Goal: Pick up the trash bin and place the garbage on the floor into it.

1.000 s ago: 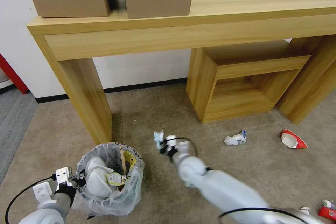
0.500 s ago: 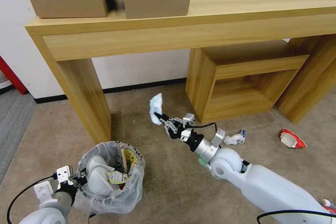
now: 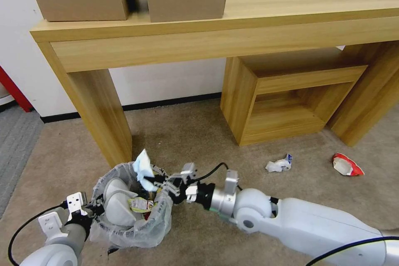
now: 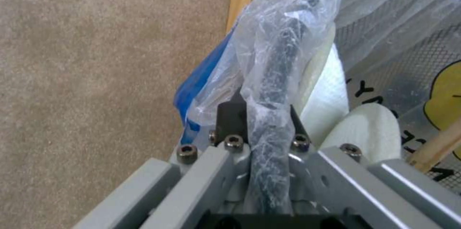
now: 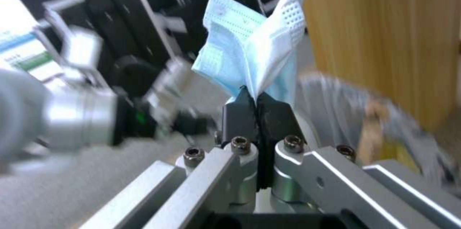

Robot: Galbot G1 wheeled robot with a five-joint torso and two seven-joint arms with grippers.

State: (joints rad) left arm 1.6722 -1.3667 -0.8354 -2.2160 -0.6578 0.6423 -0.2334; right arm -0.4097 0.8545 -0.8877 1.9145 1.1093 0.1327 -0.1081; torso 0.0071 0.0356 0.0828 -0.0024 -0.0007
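Left gripper [image 3: 92,213] is clamped on the rim of the trash bin [image 3: 124,232], jaws pinching the bagged rim edge between them (clear in the left wrist view), so the bin is held steady with its mouth up for the other arm to drop into. Can't tell whether the bin is lifted off the floor [image 3: 187,133] or resting on it. Right gripper [image 3: 154,181] is closed on a pale blue face mask [image 3: 142,167], pinched at one edge so the rest fans upward; it sits right over the bin's mouth, at the rim side away from the left gripper. My read: drop position reached, release not yet done. Bin contents: two white slippers [image 3: 116,212] on the left-gripper side, a small wrapper [image 3: 140,204] in the middle, a wooden stick [image 3: 151,194] leaning upright, something yellow behind it. Already fairly full. Left on the floor, well away from the bin on the right arm's side: a crumpled white paper [image 3: 278,165], then a red packet [image 3: 347,165] farther out.
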